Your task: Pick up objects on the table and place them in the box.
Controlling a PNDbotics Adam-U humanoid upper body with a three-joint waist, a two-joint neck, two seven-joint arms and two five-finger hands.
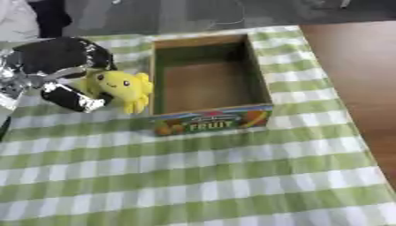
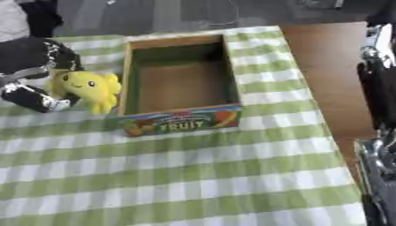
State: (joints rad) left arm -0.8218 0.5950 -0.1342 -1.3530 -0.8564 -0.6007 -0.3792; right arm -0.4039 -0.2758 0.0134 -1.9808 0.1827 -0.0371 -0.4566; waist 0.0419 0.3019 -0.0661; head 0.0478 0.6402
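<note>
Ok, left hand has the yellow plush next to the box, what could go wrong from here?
1. The yellow plush toy sits just outside the left wall of the fruit box; its dangling legs could catch that rim as the left hand carries it across.
2. The hand covers only one side of the plush, so it might slip free onto the checked tablecloth.

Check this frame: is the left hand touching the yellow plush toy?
Touching. The left eye view shows the left hand curled around the yellow plush toy, fingers overlapping its side beside the fruit box.
</note>
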